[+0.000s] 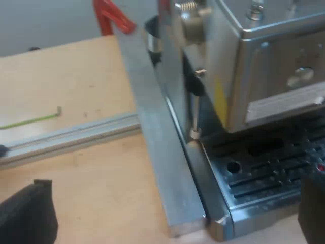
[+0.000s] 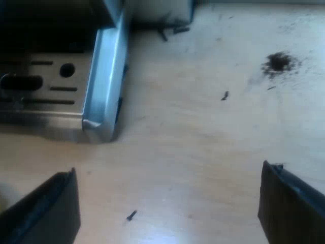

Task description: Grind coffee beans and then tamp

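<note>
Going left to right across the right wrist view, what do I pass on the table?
drip tray → dark speck → spilled coffee grounds

No legible text on the espresso machine (image 1: pixel 264 66)

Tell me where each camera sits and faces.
Left wrist view: rides the left arm, looking down past the open left gripper at the espresso machine and its drip tray.
Right wrist view: rides the right arm, looking down past the open right gripper at the table and spilled grounds.
Shared: the drip tray and the table.
</note>
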Tool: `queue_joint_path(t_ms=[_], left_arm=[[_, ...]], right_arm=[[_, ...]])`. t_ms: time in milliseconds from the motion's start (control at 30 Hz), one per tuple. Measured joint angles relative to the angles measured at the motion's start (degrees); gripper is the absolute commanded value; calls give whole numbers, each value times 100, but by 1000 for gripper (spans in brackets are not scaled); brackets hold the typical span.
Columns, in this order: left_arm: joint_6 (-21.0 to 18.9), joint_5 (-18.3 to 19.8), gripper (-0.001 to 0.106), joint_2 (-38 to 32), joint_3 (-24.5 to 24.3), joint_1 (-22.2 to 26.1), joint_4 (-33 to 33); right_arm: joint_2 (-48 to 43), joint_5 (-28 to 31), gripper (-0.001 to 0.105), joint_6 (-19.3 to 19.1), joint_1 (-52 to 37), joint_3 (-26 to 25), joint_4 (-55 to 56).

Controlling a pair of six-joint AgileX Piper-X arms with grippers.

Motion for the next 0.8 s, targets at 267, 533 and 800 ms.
queue_joint_path(t_ms=[267, 533, 800], left_arm=[[0, -124, 99, -1147, 0, 0, 0], [0, -145, 99, -2241, 0, 0, 243], [0, -145, 98, -3240, 0, 0, 1159]], right_arm=[[-996, 18, 74, -365, -372, 0, 33], [-2142, -5, 74, -745, -372, 0, 305], [-2940, -5, 74, -746, -372, 0, 849]])
